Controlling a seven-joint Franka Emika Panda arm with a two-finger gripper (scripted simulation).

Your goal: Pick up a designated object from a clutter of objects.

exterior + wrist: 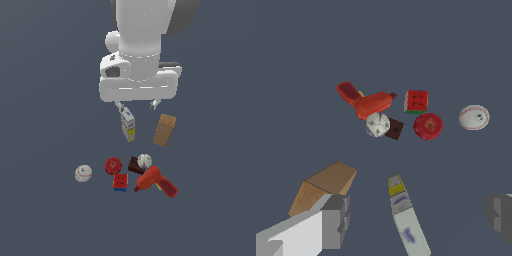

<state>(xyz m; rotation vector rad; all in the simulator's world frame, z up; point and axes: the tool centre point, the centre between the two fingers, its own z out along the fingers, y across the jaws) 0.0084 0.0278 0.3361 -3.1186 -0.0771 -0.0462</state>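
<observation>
The designated carton (128, 124) is tall and narrow, white with grey-purple print on top and yellow below, and stands slightly tilted on the grey floor. In the wrist view the carton (406, 222) lies between my two fingers, nearer one of them. My gripper (137, 105) is open and empty, just above the carton's top; one fingertip (120, 106) is close over the carton's top end. In the wrist view the gripper (418, 217) has its jaws wide apart. The clutter lies nearer the exterior camera.
A plain brown box (164, 130) (323, 187) stands to the carton's right in the exterior view, next to one finger (336, 220). In front lie a baseball (83, 173), red fruit (113, 165), dark brown block (135, 165), small white ball (145, 160), red-blue block (120, 182), red drill (156, 181).
</observation>
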